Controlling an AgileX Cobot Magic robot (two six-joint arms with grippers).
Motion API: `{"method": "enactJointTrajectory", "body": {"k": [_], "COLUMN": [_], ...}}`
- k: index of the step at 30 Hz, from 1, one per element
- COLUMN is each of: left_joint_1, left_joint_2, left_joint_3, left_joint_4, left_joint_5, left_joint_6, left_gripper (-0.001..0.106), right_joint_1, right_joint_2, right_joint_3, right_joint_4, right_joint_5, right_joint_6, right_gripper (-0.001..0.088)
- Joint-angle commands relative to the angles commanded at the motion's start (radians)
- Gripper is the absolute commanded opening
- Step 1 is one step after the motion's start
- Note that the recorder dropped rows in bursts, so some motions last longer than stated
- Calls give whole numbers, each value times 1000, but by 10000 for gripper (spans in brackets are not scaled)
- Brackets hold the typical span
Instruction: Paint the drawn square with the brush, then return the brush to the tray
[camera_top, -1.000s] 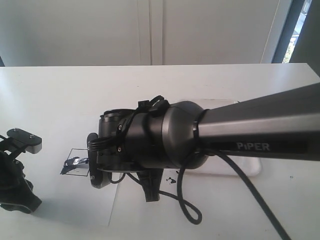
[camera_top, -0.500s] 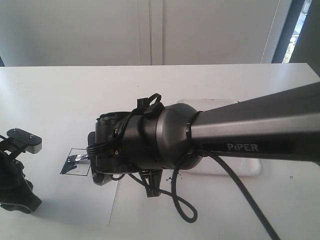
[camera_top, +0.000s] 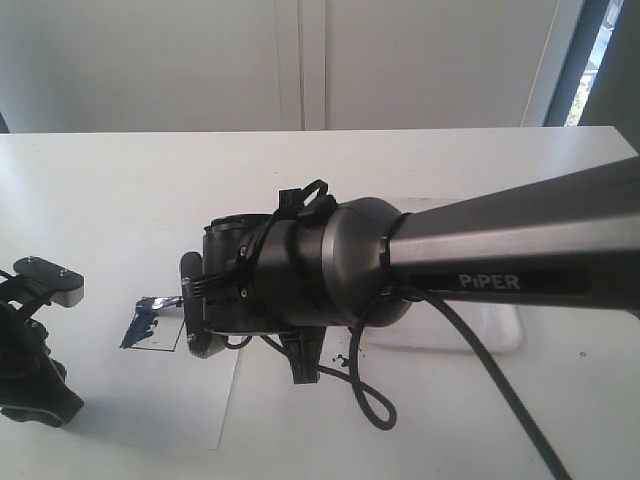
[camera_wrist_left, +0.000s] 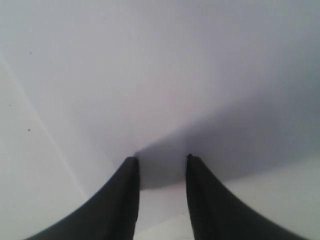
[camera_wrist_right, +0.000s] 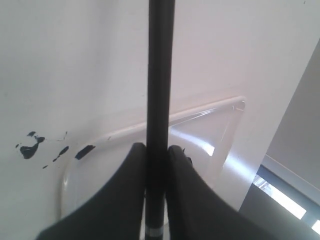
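tabletop (camera_top: 120, 190) white | paper sheet (camera_top: 190, 400) at 7 o'clock | tray (camera_top: 490, 335) at 4 o'clock | left hand (camera_wrist_left: 161, 160) at 8 o'clock, narrowly parted | right hand (camera_wrist_right: 156, 146) clamping brush (camera_wrist_right: 160, 75) | drawn square (camera_top: 150, 325) at 9 o'clock, dark-smeared

the tray (camera_wrist_right: 200, 131) is glossy clear plastic, the brush (camera_wrist_right: 161, 75) handle smooth black, the paper (camera_top: 170, 400) matt white.

Wider paint smear (camera_top: 137, 327) in drawn square (camera_top: 165, 335); right arm (camera_top: 480, 260) shifted slightly
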Motion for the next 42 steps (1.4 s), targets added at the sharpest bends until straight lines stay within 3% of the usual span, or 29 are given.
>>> {"method": "enactJointTrajectory", "body": {"k": [21,30,36,42], "left_joint_1": [0,0,0,0], "left_joint_2": [0,0,0,0], "left_joint_3": [0,0,0,-3], "left_joint_4": [0,0,0,0], "left_joint_5": [4,10,2,-2], "left_joint_6": [0,0,-5,-30], "left_gripper": [386,386,386,386], "right_joint_1": [0,-11,-11,-9], "right_joint_2": [39,64,59,-4], "right_joint_3": [-1,-93,-94,-88], "right_joint_4": [-43,-44,5,189], "right_joint_5": [10,71,82,79], "right_joint_6": [36,40,30,-31], "right_gripper": [0,0,0,0]}}
